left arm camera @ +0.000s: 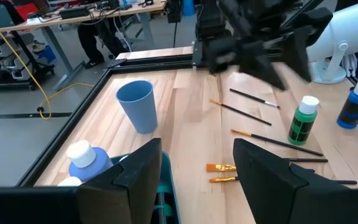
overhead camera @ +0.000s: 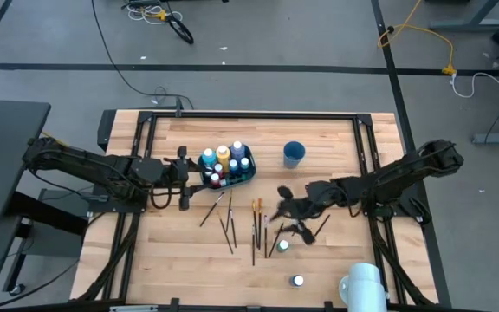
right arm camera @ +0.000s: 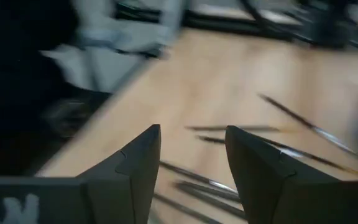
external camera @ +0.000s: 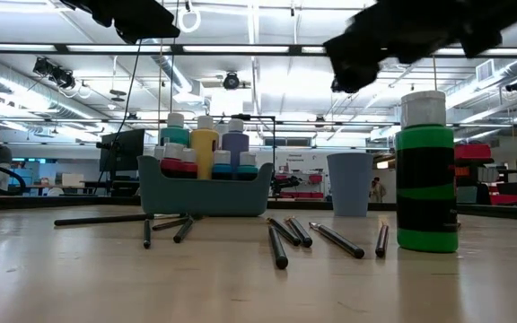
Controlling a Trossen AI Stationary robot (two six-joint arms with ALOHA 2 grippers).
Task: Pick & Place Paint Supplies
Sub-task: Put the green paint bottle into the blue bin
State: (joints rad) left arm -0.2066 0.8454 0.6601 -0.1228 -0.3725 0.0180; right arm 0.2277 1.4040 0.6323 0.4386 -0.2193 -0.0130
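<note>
Pale wooden tabletop (overhead camera: 336, 260) in a black metal frame, on a grey workshop floor with cables.

Toward the far edge, left of centre: teal plastic bin (overhead camera: 248, 172) packed with white-capped paint bottles (overhead camera: 223, 159), blue, yellow and red among them; in the low view seen upright above the bin's rim. Just right of it, near the far edge: light blue plastic cup (overhead camera: 294, 153), upright, apart from the bin.

Across the middle of the tabletop: thin dark-handled paintbrushes (overhead camera: 255, 227) lying flat, scattered, some crossing, two with orange ferrules (left arm camera: 221, 168) side by side. Toward the near edge, right of centre: green paint bottle with white cap (overhead camera: 283, 246), upright, among the brush ends; farther toward the near edge, a blue paint bottle with white cap (overhead camera: 297, 281), also upright, well apart from the bin.

Left claw (overhead camera: 183, 178) just beside the bin's left end, half open, pinching nothing; its two dark fingers (left arm camera: 138, 171) framing the bin's edge and the cup beyond.

Right claw (overhead camera: 286, 206) hanging above the brushes right of centre, near the green bottle, half open, nothing between its fingers (right arm camera: 138, 158); blurred in its own wrist view, brushes visible on the wood below.

White rounded object (overhead camera: 366, 286) at the near edge, right side.
</note>
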